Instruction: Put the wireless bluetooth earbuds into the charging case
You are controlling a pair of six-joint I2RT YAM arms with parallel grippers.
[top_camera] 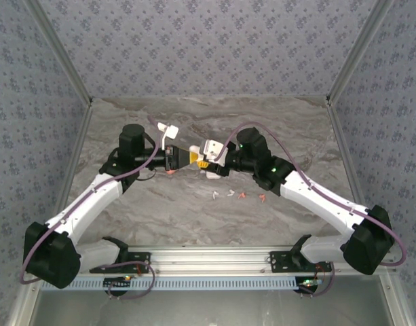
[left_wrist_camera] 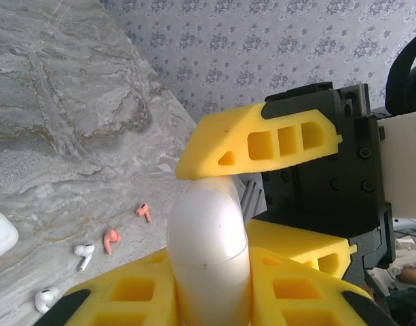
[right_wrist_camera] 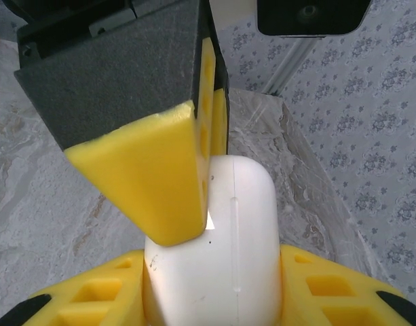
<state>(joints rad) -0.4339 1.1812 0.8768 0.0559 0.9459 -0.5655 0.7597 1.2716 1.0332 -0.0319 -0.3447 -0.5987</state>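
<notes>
Marble-look table (top_camera: 160, 217), flowery wallpaper all round. Both arms meet mid-table on same white charging case (left_wrist_camera: 208, 238). Left gripper (left_wrist_camera: 208, 288) clamped on it, right gripper (right_wrist_camera: 211, 285) releasing it from opposite side. Earbuds (left_wrist_camera: 111, 239) lying loose on table nearby, some orange, some white, apart from case.
</notes>
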